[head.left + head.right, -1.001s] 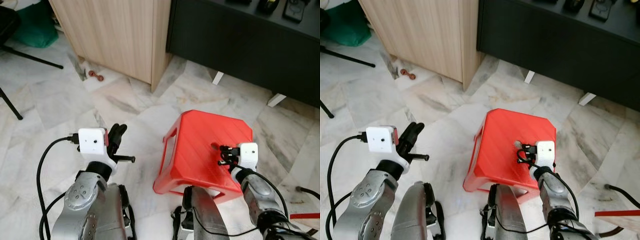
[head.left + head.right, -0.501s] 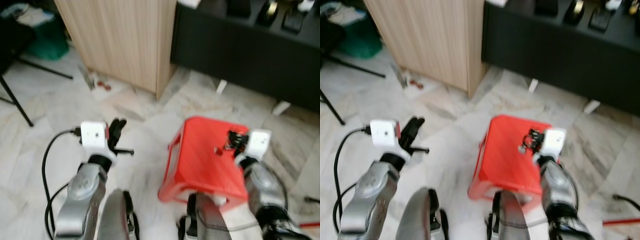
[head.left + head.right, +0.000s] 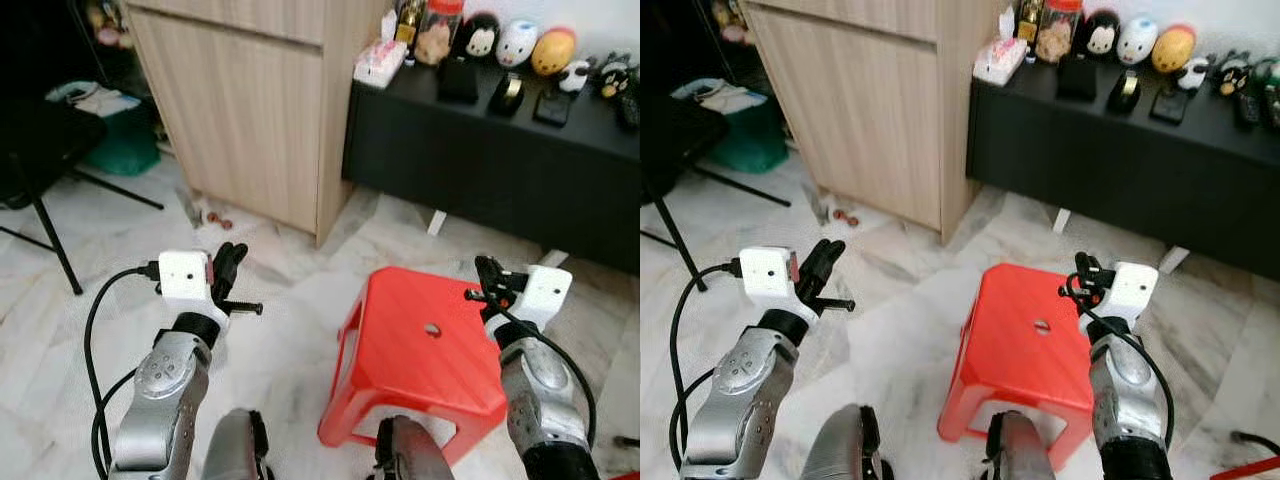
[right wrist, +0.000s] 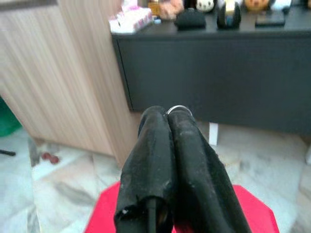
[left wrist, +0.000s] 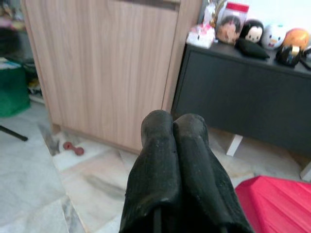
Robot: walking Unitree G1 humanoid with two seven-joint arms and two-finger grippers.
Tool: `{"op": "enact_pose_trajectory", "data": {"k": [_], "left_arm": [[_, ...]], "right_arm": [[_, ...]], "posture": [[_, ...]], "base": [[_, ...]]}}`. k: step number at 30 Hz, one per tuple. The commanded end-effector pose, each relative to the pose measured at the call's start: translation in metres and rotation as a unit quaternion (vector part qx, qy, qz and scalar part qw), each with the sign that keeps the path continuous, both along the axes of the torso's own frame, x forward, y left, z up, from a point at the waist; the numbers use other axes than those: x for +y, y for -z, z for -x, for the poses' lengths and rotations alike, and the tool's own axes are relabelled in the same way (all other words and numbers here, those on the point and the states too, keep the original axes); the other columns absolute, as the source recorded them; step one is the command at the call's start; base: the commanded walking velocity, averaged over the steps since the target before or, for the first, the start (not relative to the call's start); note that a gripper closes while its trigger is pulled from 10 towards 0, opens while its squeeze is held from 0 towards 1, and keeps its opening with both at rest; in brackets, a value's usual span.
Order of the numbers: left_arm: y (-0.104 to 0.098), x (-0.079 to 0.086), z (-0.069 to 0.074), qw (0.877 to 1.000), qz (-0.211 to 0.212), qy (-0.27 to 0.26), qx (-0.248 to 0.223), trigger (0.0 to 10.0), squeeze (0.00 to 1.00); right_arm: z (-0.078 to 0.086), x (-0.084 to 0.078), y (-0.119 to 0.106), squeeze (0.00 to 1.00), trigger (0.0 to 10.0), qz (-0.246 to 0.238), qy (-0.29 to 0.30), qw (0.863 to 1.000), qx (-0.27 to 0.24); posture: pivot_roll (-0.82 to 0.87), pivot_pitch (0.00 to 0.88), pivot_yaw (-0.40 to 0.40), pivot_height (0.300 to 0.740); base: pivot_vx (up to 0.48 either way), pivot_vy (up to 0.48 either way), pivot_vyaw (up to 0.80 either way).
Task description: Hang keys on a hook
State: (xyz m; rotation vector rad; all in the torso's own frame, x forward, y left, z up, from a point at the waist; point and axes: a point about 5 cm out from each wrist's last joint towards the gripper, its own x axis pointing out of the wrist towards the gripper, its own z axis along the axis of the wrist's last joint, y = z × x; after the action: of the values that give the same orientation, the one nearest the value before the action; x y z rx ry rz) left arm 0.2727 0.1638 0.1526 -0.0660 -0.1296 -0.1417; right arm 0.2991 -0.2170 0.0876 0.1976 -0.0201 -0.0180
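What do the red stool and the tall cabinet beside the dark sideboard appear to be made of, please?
Red stool: likely moulded plastic, with a uniform colour, soft sheen and a moulded centre hole. Tall cabinet: pale wood or wood-look laminate, matt, with straight printed-looking grain; which one is unclear.

Even, diffuse indoor daylight, pale marble floor (image 3: 290, 330) bright with mild sheen, upper-left corner falling into deep shadow, soft shadow beneath the red stool (image 3: 425, 355), head views sharp, wrist views softly blurred, near black fingers (image 5: 167, 160) out of focus
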Motion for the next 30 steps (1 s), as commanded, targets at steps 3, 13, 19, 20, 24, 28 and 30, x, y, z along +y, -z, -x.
{"op": "enact_pose_trajectory", "data": {"k": [3,13,19,20,24,28,30], "left_arm": [[0.005,0.003,0.003,1.0,-0.007,-0.003,0.004,10.0,0.0],[0.004,-0.001,-0.002,1.0,-0.009,0.007,-0.003,10.0,0.0],[0.005,-0.003,-0.002,1.0,-0.008,0.012,-0.005,10.0,0.0],[0.006,-0.003,-0.001,1.0,-0.007,0.013,-0.005,10.0,0.0],[0.007,-0.004,-0.001,1.0,-0.005,0.014,-0.003,10.0,0.0],[0.007,-0.004,-0.001,1.0,-0.004,0.015,-0.002,10.0,0.0],[0.007,-0.003,-0.002,1.0,-0.004,0.015,-0.001,10.0,0.0]], "right_arm": [[0.004,-0.001,-0.003,0.0,10.0,-0.006,0.007,1.0,-0.004],[0.004,0.0,-0.009,0.0,10.0,-0.015,0.018,1.0,-0.005],[0.006,0.001,-0.013,0.0,10.0,-0.018,0.021,1.0,-0.007],[0.006,0.001,-0.013,0.0,10.0,-0.018,0.022,1.0,-0.007],[0.007,0.001,-0.014,0.0,10.0,-0.018,0.025,1.0,-0.006],[0.009,0.002,-0.014,0.0,10.0,-0.021,0.03,0.999,-0.003],[0.009,0.002,-0.014,0.0,10.0,-0.022,0.034,0.999,0.0]], "posture": [[0.01,0.014,-0.047,0.641],[0.02,0.0,-0.035,0.681],[0.01,0.0,-0.032,0.716],[0.01,0.0,-0.032,0.721],[0.02,0.0,-0.033,0.74],[0.02,0.0,-0.036,0.74],[0.02,0.0,-0.038,0.74]], "base": [[0.0,0.0,0.0],[0.0,0.0,0.0],[0.0,0.0,0.0],[0.0,0.0,0.0],[0.0,0.0,0.0],[0.0,0.0,0.0],[0.0,0.0,0.0]]}}
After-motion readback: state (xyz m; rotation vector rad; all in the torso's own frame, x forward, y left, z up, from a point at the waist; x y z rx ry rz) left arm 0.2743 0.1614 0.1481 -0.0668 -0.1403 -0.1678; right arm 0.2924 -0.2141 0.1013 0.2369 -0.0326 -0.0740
